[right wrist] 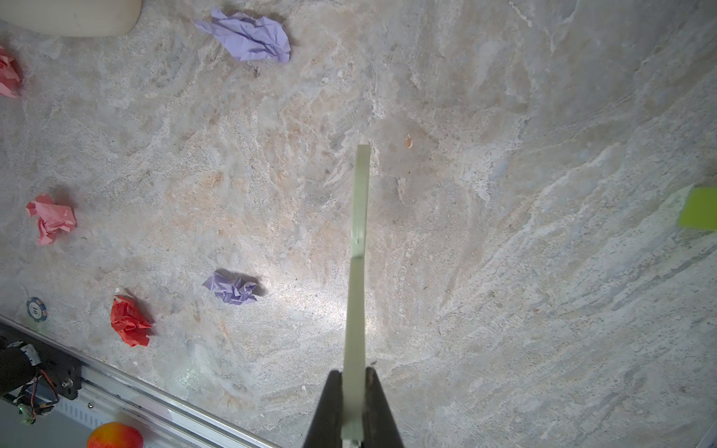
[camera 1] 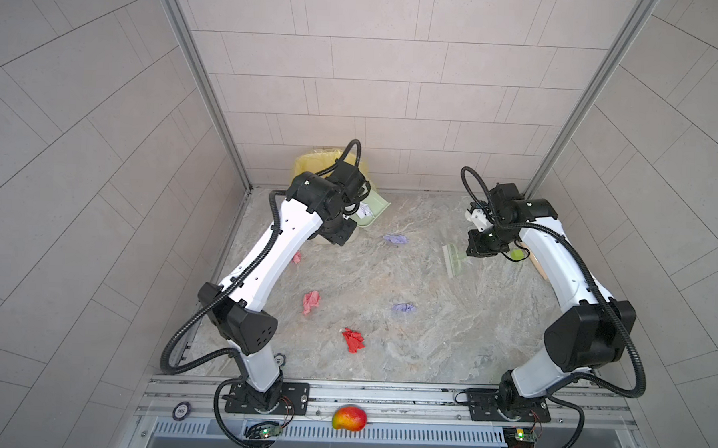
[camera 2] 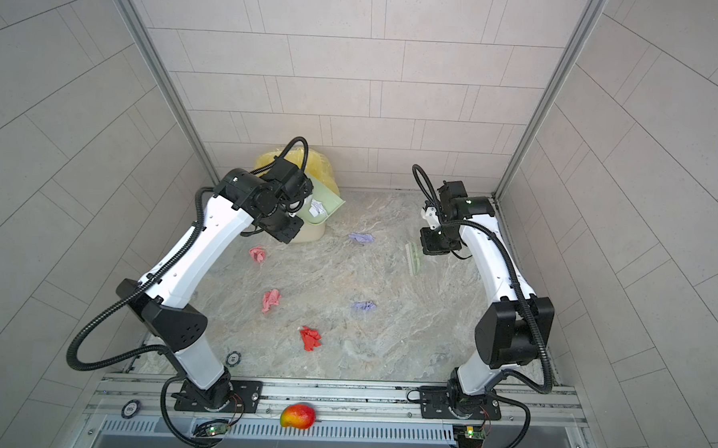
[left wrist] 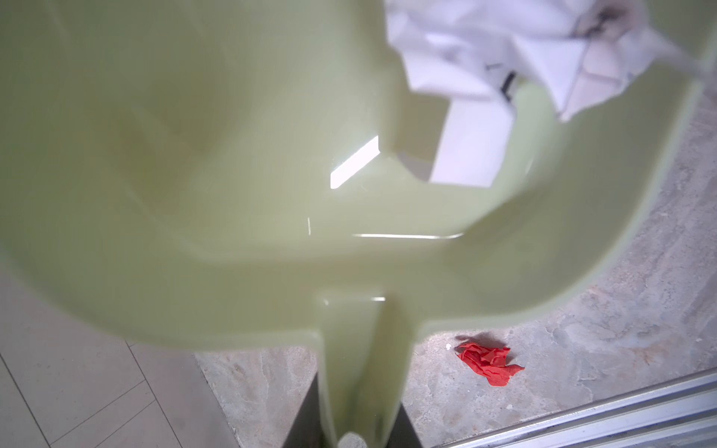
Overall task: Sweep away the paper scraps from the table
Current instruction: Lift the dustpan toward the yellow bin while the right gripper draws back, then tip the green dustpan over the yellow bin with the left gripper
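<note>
The green dustpan [left wrist: 194, 174] by the bin [camera 1: 310, 166] has one white paper scrap [left wrist: 485, 58] inside. The left hand [left wrist: 361, 419] pinches its handle; the right hand [right wrist: 354, 407] pinches the brush [right wrist: 359, 232].

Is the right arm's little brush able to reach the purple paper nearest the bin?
Probably yes. The right pincer is shut on the brush, and only bare table lies between it and that purple paper. Nothing seems to block the way.

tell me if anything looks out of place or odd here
Yes. A red-yellow mango sits on the front metal rail between the arm bases, off the table and unrelated to sweeping. A poker chip lies on the table by the left arm's base, another chip on the rail.
</note>
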Available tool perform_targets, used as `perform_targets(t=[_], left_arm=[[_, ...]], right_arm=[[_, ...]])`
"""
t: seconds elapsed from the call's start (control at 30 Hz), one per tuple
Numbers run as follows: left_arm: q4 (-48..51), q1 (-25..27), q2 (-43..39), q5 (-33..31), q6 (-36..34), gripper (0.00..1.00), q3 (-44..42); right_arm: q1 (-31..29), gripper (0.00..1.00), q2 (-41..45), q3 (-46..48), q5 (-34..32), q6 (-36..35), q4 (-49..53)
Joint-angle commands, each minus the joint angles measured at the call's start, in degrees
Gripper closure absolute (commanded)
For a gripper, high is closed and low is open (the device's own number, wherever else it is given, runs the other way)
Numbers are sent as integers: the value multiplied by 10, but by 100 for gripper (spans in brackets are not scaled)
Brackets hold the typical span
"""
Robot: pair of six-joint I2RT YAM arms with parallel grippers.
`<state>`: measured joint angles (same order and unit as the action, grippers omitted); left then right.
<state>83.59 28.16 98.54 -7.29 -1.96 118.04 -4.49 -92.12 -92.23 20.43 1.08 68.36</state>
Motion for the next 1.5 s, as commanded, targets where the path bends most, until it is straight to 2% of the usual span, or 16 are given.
perform_targets(t=[0.0, 0.17, 0.37, 0.63, 0.87, 1.07, 1.3, 1.47], left_arm=[[-2, -39, -31, -14, -1, 100, 12], [-18, -117, -47, 8, -17, 100, 11], [-21, -183, -39, 14, -36, 100, 20], [-4, -226, 23, -16, -61, 100, 104], [10, -218, 92, -98, -83, 100, 179], [-10, -183, 113, -219, -130, 100, 182], [-68, -139, 118, -356, -207, 100, 155], [-140, -109, 112, -458, -294, 100, 95]], right_arm=[[0, 100, 18, -13, 14, -11, 11], [0, 100, 19, -18, 18, -14, 17], [1, 100, 16, -16, 28, -16, 17], [1, 100, 14, -14, 32, -15, 16], [1, 100, 11, -13, 41, -16, 20], [0, 100, 6, -17, 45, -16, 23], [0, 100, -2, -18, 53, -13, 22], [-1, 100, -9, -21, 61, -13, 21]])
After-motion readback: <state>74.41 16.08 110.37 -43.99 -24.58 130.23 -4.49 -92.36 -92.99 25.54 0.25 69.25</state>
